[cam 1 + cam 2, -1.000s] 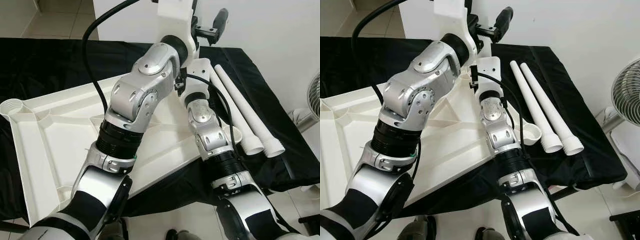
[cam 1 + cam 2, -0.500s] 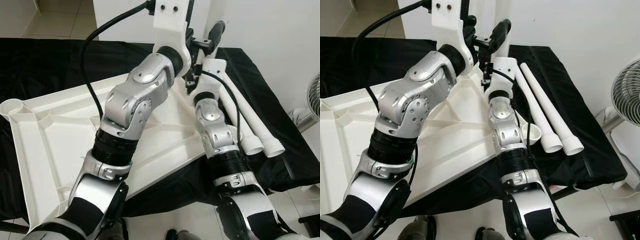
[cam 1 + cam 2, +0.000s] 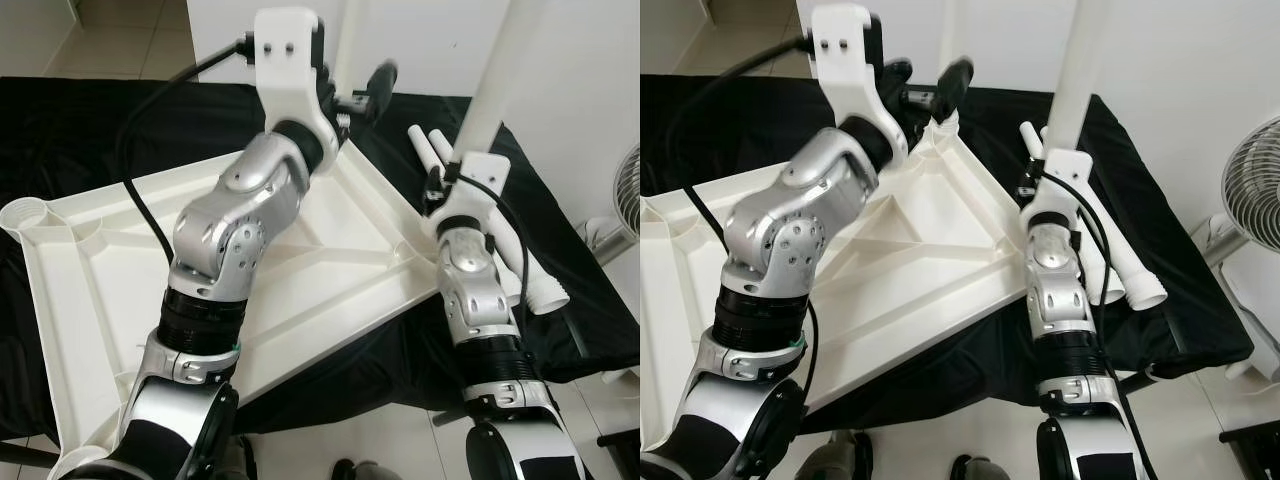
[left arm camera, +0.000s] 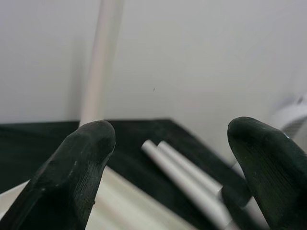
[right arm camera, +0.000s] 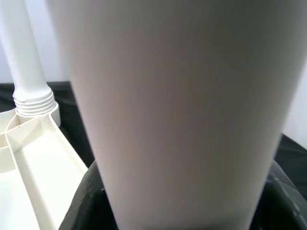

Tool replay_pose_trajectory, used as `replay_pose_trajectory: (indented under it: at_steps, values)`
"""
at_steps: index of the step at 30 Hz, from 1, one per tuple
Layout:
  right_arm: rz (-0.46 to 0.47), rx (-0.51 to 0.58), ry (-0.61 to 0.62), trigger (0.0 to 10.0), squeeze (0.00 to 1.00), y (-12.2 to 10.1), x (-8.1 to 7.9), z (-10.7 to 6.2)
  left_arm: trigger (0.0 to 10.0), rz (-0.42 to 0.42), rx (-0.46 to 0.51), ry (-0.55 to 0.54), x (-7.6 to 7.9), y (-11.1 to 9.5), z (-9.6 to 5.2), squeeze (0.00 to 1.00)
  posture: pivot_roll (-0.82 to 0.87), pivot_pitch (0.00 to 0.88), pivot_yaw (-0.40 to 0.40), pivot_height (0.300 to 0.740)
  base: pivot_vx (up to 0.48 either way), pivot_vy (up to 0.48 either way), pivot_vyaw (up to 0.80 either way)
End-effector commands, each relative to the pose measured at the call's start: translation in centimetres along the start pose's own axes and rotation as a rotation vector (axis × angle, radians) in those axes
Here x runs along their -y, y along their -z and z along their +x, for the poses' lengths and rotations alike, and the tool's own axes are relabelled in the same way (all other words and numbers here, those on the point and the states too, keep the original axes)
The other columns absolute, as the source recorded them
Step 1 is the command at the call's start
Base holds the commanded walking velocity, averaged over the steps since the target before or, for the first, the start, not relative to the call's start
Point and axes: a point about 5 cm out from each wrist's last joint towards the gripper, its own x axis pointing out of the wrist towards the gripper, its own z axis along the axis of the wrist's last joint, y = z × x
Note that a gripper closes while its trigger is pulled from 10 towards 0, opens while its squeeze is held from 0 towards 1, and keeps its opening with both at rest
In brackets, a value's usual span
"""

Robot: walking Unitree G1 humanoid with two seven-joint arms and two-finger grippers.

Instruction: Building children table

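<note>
Right claw clamps upright leg, top cropped.

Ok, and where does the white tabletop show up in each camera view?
Left eye view: the tabletop lies ribs-up across left and centre, under the left arm.
Right eye view: same place, left and centre.
Left wrist view: a pale strip low between the open left gripper fingers.
Right wrist view: a ribbed corner beside the held table leg.
Shared landmark: the black cloth beneath it.
</note>
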Motion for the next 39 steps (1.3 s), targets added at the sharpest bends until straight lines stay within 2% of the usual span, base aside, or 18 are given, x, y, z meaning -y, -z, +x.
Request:
replay_pose_trajectory:
  at_steps: [1, 2, 4, 7, 9, 14, 16, 20, 27, 33, 39]
  values:
    - [0.018, 0.037, -0.010, 10.0, 0.00, -0.4, 0.5, -0.4, 10.0, 0.042, -0.036, 0.129, 0.8, 1.2, -0.4, 0.00, 0.10, 0.110, -0.067, 0.740, 0.000, 0.000, 0.00]
    - [0.018, 0.037, -0.010, 10.0, 0.00, -0.4, 0.5, -0.4, 10.0, 0.042, -0.036, 0.129, 0.8, 1.2, -0.4, 0.00, 0.10, 0.110, -0.067, 0.740, 0.000, 0.000, 0.00]
    - [0.029, 0.053, -0.021, 10.0, 0.00, -0.5, 0.9, -1.0, 10.0, 0.068, -0.103, 0.125, 0.5, 3.3, -1.0, 0.00, 0.09, 0.112, -0.060, 0.740, 0.000, 0.000, 0.00]
    - [0.034, 0.064, -0.027, 10.0, 0.00, -0.6, 1.0, -1.3, 10.0, 0.091, -0.134, 0.134, 0.5, 4.4, -1.4, 0.00, 0.09, 0.112, -0.060, 0.740, 0.000, 0.000, 0.00]
    - [0.040, 0.081, -0.035, 10.0, 0.00, -0.7, 1.3, -1.8, 10.0, 0.127, -0.181, 0.156, 0.7, 6.1, -2.2, 0.00, 0.09, 0.118, -0.055, 0.740, 0.000, 0.000, 0.00]
    - [0.042, 0.079, -0.031, 10.0, 0.00, -0.5, 1.7, -2.4, 10.0, 0.176, -0.210, 0.196, 1.1, 7.6, -3.1, 0.00, 0.09, 0.132, -0.048, 0.740, 0.000, 0.000, 0.00]
    - [0.048, 0.071, -0.024, 10.0, 0.00, -0.2, 2.1, -3.1, 10.0, 0.195, -0.237, 0.248, 1.6, 8.6, -4.0, 0.00, 0.08, 0.144, -0.043, 0.740, 0.000, 0.000, 0.00]
    - [0.046, 0.068, -0.019, 10.0, 0.00, -0.1, 2.4, -3.4, 10.0, 0.203, -0.248, 0.274, 1.9, 9.0, -4.4, 0.00, 0.08, 0.144, -0.043, 0.740, 0.000, 0.000, 0.00]
    - [0.038, 0.039, 0.005, 10.0, 0.00, 0.9, 3.8, -5.2, 10.0, 0.217, -0.252, 0.369, 2.6, 9.6, -6.0, 0.00, 0.07, 0.155, -0.034, 0.740, 0.000, 0.000, 0.00]
    - [0.040, 0.028, 0.012, 10.0, 0.00, 1.2, 4.2, -5.7, 10.0, 0.227, -0.247, 0.386, 2.7, 9.6, -6.3, 0.00, 0.07, 0.158, -0.030, 0.740, 0.000, 0.000, 0.00]
    - [0.101, 0.005, 0.017, 10.0, 0.00, 2.2, 4.5, -5.6, 10.0, 0.224, -0.240, 0.422, 2.8, 9.4, -6.3, 0.00, 0.07, 0.158, -0.028, 0.740, 0.000, 0.000, 0.00]
